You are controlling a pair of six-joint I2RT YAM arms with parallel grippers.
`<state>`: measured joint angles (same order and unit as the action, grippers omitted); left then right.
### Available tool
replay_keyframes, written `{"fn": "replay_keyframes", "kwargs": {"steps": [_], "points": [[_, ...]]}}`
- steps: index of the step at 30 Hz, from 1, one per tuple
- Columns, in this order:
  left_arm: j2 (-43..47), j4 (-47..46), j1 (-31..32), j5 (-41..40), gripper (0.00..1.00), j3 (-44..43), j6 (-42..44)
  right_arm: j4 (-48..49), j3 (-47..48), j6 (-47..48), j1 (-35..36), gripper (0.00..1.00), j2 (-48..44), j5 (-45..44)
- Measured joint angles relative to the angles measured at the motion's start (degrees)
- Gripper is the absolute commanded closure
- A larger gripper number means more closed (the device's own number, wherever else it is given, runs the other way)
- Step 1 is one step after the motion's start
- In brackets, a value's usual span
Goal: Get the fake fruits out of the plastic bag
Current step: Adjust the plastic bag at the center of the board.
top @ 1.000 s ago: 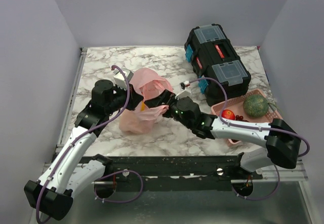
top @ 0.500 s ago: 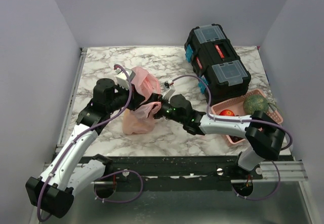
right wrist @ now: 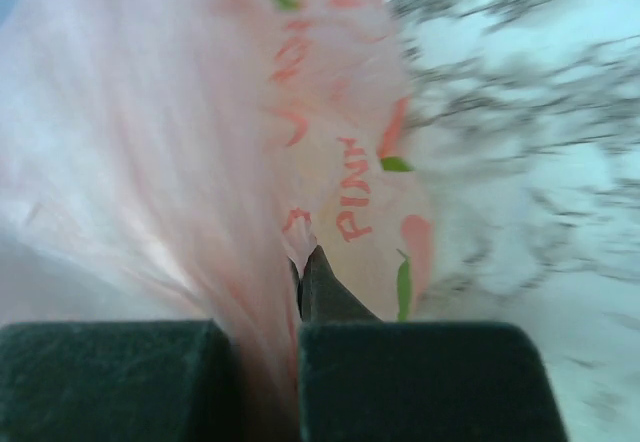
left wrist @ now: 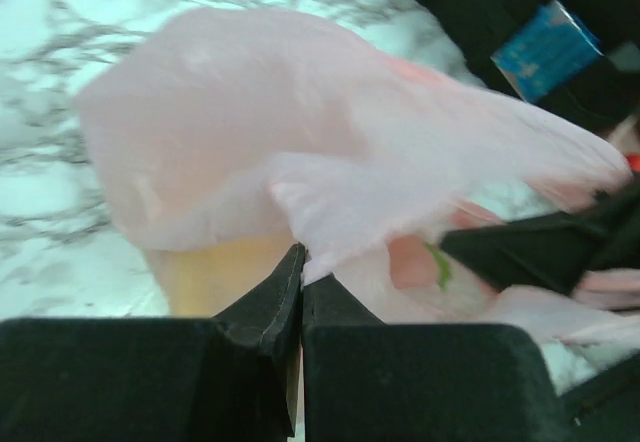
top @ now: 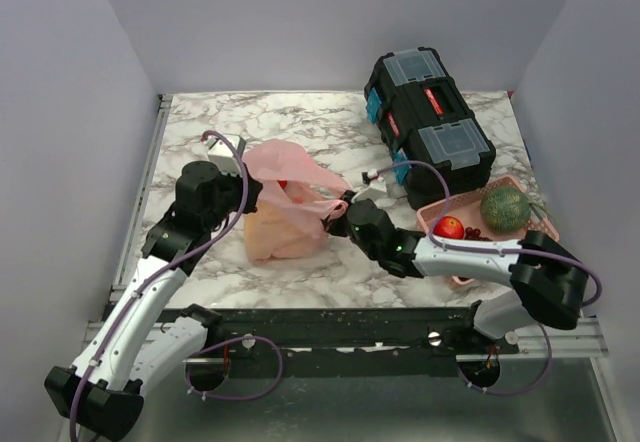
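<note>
Snapped shut after gaping a second ago, the right claw [top: 336, 218] now pinches a fold of the plastic bag [top: 285, 212] and has drawn back to the right, stretching the pink film away from the left claw [top: 252, 188], which stays clenched on the opposite rim. Both wrist views show thin film caught where the fingertips [left wrist: 282, 290] meet. The toy fruits [left wrist: 215, 272] are inside the bag, visible only as a yellow patch and a reddish one with a fleck of green behind the plastic. The bag rests left of centre on the marble table [top: 300, 122]. Bare marble runs behind it to the back wall and leftward to the raised rail [top: 158, 162] along the table's edge, with a narrower strip in front toward the near edge. Room is tighter on the right, where a black toolbox [top: 430, 122] stands at the back corner, near the right arm's looping cable. A pink basket [top: 460, 197] holds a green melon [top: 505, 207], a red apple [top: 450, 227] and dark grapes [top: 472, 232], and the right forearm crosses its near side. Orange lettering [right wrist: 355, 202] on the bag begins "PIN", with the rest blurred. A red label [top: 435, 98] on the toolbox lid is too small to read.
</note>
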<state>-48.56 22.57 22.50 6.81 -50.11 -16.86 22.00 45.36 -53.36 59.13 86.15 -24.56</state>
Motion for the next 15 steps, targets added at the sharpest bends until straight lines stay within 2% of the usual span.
{"fn": "replay_keyframes", "kwargs": {"steps": [3,5,7,9,15], "points": [[1.6,0.6,-0.6,-7.0,1.0,0.0,-0.8,-2.0,-5.2,2.1,0.0,0.97,-5.9,-6.1],[2.9,0.7,-0.8,-8.9,1.0,0.0,-1.4,-2.1,-8.1,3.9,0.0,0.93,-9.2,-8.2],[2.9,0.7,-1.0,-9.2,1.0,0.0,-1.6,-1.9,-10.6,5.9,0.0,0.85,-12.1,-8.3],[2.3,0.7,-1.1,-8.9,1.0,0.0,-1.6,-1.2,-12.2,7.5,0.0,0.69,-13.8,-7.5],[1.4,0.7,-2.1,-8.4,1.0,0.0,-1.6,-2.4,-14.9,8.5,0.0,0.68,-15.1,-6.0]]}}
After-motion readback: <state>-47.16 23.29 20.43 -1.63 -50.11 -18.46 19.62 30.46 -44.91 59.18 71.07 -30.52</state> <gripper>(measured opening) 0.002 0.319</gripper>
